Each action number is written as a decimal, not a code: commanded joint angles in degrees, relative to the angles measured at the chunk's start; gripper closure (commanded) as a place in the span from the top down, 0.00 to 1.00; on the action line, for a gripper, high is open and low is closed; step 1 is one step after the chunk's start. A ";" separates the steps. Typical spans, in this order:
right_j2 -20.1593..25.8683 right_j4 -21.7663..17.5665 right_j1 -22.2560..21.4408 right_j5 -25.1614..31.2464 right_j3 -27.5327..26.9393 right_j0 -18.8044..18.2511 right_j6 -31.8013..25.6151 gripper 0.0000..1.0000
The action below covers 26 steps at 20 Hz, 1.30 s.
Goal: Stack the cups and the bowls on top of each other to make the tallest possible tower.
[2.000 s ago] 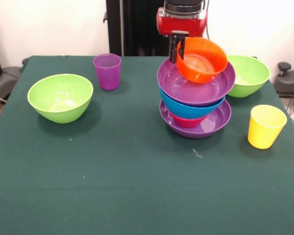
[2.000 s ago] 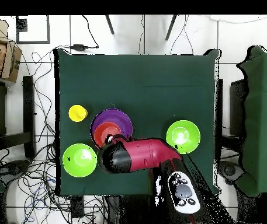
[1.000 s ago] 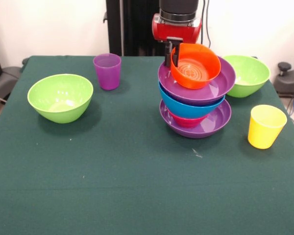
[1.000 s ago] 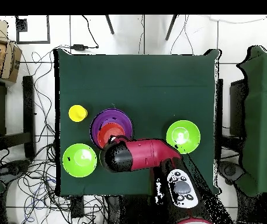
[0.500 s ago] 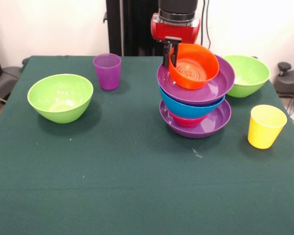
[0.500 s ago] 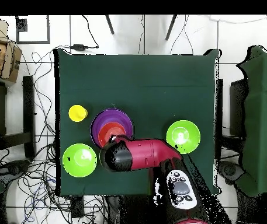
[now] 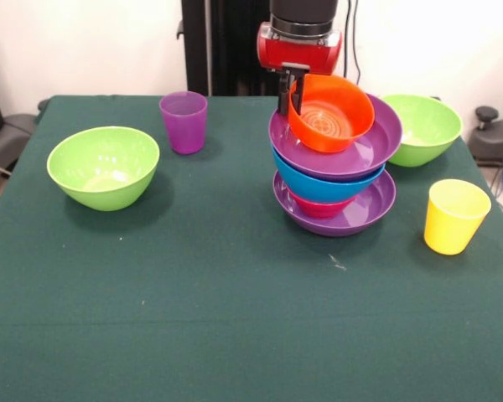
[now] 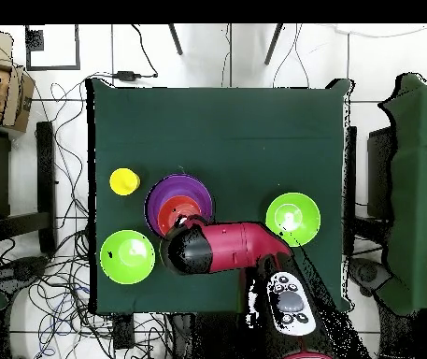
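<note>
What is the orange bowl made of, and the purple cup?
The orange bowl looks like shiny hard plastic: light glints off its smooth inside, where moulded rings show. The purple cup is probably thin plastic too, slightly see-through, with a duller surface.

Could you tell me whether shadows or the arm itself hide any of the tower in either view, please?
Front view: soft shadows only, and the tower shows fully, with the orange bowl tilted on the end effector. Overhead view: the arm covers part of the tower.
</note>
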 commanded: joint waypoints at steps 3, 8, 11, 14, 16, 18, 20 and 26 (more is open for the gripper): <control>2.78 2.92 -0.04 -0.24 -2.84 0.09 4.98 0.00; 3.01 3.82 -0.89 1.57 -3.93 0.30 4.33 0.00; 2.77 4.32 -1.32 2.98 -4.96 0.85 4.01 0.00; 2.95 5.38 -1.13 4.24 -5.49 0.98 3.89 0.00; 3.20 5.97 -0.89 4.96 -5.88 0.92 3.67 0.00; 2.97 6.21 -0.97 5.51 -6.30 1.28 3.65 0.00; 2.52 6.23 -0.77 5.46 -6.70 1.82 3.85 0.00; 1.42 6.13 0.87 4.40 -8.04 2.89 4.14 0.00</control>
